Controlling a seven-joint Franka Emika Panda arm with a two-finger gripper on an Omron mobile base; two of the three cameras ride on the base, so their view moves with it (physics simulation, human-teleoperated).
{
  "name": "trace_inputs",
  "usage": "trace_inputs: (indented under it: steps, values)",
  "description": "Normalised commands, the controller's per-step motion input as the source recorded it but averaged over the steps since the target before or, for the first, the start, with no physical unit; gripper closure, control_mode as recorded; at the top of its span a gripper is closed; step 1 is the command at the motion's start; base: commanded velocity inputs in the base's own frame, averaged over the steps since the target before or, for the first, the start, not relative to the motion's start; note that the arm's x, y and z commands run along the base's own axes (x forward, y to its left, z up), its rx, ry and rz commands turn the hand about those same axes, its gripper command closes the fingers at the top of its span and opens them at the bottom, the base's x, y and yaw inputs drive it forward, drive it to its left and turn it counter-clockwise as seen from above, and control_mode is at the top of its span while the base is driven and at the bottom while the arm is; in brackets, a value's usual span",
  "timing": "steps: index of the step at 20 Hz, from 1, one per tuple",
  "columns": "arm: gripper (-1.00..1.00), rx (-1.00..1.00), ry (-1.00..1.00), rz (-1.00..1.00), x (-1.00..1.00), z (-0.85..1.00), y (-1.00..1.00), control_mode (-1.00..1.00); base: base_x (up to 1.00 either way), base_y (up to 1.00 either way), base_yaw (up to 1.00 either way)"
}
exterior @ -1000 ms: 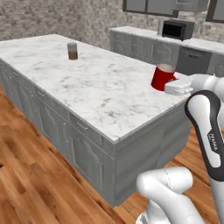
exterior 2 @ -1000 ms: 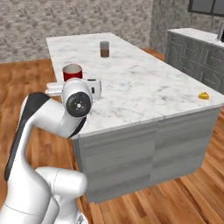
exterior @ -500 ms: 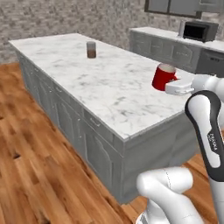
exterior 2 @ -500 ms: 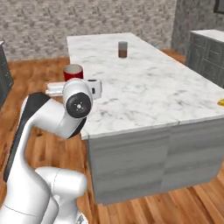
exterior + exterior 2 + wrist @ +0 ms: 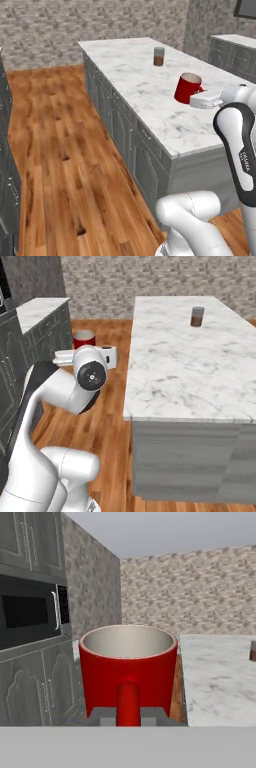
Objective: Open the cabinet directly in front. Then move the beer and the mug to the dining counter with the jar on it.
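Mug (image 5: 128, 672) fills the middle of my hand view, its handle pinched in my claw (image 5: 128, 714). I'm mid-carry; next I must reach over the table (image 5: 180, 376) near the jar (image 5: 197, 316) at upper right.

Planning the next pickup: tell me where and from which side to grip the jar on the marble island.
Grip the jar around its cylindrical wall, about mid-height, coming in level from the open counter side. It stands upright and alone on the dining counter, with no handle and nothing beside it, so a side pinch probably suits best. The gripper is shut on the mug by its handle, so free that first.
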Motion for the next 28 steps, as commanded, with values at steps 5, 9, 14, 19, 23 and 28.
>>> trace_inputs:
  steps: [5, 9, 14, 19, 23, 28]
  values:
    - [1.0, 0.0, 0.0, 0.0, 0.0, 0.0, 0.0, 1.0, -0.01, 0.02, 0.12]
    - [1.0, 0.0, 0.0, 0.0, 0.0, 0.0, 0.0, 1.0, 0.0, 0.0, 0.04]
    - [1.0, 0.0, 0.0, 0.0, 0.0, 0.0, 0.0, 1.0, 0.0, -0.84, 0.0]
    - [1.0, 0.0, 0.0, 0.0, 0.0, 0.0, 0.0, 1.0, 0.0, -1.0, 0.0]
    - [1.0, 0.0, 0.0, 0.0, 0.0, 0.0, 0.0, 1.0, -0.01, -1.0, 0.0]
    - [1.0, 0.0, 0.0, 0.0, 0.0, 0.0, 0.0, 1.0, -0.51, -1.0, -0.01]
